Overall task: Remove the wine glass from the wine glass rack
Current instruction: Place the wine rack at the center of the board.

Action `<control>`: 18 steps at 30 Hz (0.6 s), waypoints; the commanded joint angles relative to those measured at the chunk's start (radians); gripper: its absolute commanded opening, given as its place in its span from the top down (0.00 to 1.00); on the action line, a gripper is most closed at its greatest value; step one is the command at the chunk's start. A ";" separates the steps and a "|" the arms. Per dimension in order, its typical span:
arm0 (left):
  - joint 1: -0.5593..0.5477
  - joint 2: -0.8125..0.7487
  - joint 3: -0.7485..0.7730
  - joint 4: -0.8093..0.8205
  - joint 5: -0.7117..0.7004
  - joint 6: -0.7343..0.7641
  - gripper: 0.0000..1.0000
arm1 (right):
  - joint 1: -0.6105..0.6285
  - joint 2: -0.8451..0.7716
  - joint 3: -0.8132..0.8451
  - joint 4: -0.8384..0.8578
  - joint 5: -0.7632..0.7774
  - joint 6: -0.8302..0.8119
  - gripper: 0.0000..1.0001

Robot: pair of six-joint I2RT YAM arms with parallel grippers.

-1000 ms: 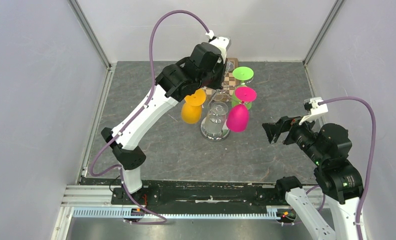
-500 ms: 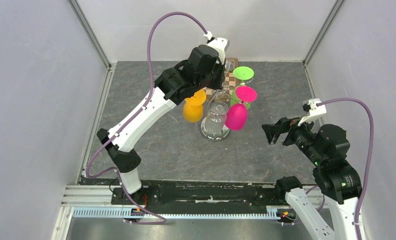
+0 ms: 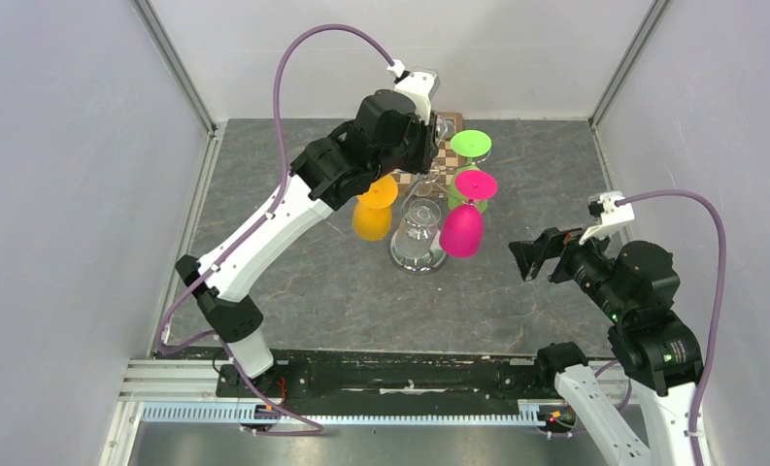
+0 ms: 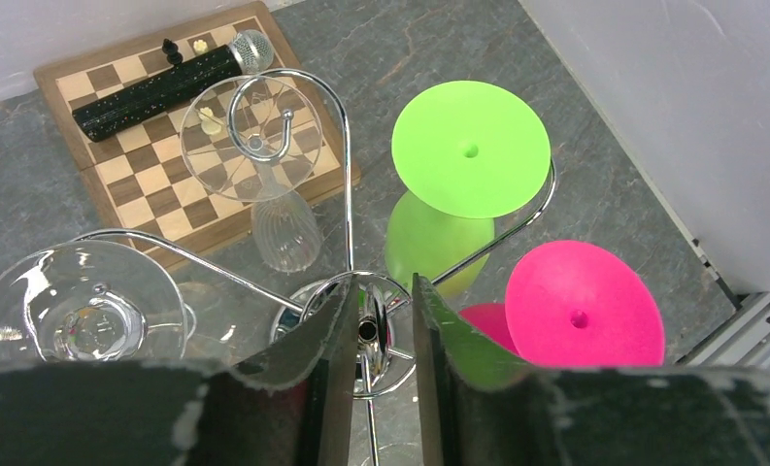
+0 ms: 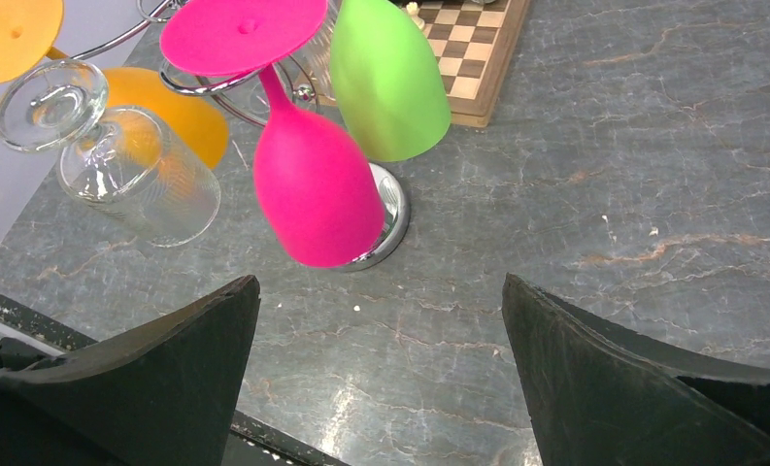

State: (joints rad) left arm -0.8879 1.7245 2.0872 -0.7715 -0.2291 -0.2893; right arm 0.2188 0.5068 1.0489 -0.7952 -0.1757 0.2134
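Right now the left gripper (image 4: 382, 287) hangs directly above the shiny silver wire wine glass rack (image 5: 394, 218) with its round mirrored base, and I am looking straight down the thin central stem. Its two dark fingers (image 4: 324, 388) stand a narrow gap apart. The top of the stem shows inside that gap, but I cannot tell whether either finger touches it. No glass is in its grasp.

Every glass I can see is on the rack, hanging bowl-down from a curled hook arm:
- The opaque lime-green wine glass (image 4: 471, 148) is on the far right side.
- The opaque hot-pink wine glass (image 4: 583, 316) hangs just beside it, nearer the right arm.
- The opaque orange wine glass (image 3: 373, 218) is on the rack's left side.
- The ribbed clear wine glass (image 4: 285, 233) hangs at the far side, above the brown-and-cream wooden chessboard (image 4: 133, 136). A black speckled microphone with a silver mesh head (image 4: 157, 85) lies across that board.
- The smooth clear wine glass (image 5: 143, 184) hangs tilted on the near side, beside the orange one.

My right gripper (image 5: 378, 283) is high over the grey marbled table (image 5: 604, 146), to the right of the rack and well apart from it. It faces the pink glass, with its jaws spread wide and nothing between them.
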 commanded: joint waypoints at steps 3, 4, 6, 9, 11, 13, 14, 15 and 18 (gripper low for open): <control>-0.003 -0.082 -0.015 0.064 0.000 0.059 0.58 | 0.002 0.015 0.003 0.036 -0.006 0.007 0.02; -0.003 -0.088 -0.016 0.064 -0.001 0.062 0.56 | 0.002 0.018 0.006 0.036 -0.006 0.008 0.02; -0.003 -0.103 -0.022 0.063 -0.001 0.064 0.52 | 0.002 0.025 0.016 0.036 -0.006 0.010 0.02; -0.003 -0.136 -0.039 0.063 0.000 0.064 0.46 | 0.002 0.037 0.043 0.033 -0.011 0.011 0.02; -0.003 -0.164 -0.056 0.063 0.002 0.060 0.42 | 0.002 0.049 0.068 0.027 -0.010 0.012 0.02; -0.003 -0.190 -0.069 0.056 0.017 0.054 0.36 | 0.002 0.066 0.095 0.020 -0.013 0.014 0.02; -0.003 -0.203 -0.076 0.050 0.024 0.049 0.33 | 0.002 0.072 0.105 0.018 -0.015 0.017 0.02; -0.003 -0.216 -0.078 0.043 0.035 0.044 0.31 | 0.002 0.080 0.115 0.017 -0.019 0.020 0.02; -0.003 -0.250 -0.084 0.016 0.055 0.033 0.26 | 0.002 0.098 0.147 0.015 -0.041 0.038 0.02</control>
State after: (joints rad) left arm -0.8879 1.5433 2.0094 -0.7555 -0.2115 -0.2668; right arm 0.2188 0.5827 1.1267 -0.7998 -0.1860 0.2249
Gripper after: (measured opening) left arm 0.719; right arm 0.980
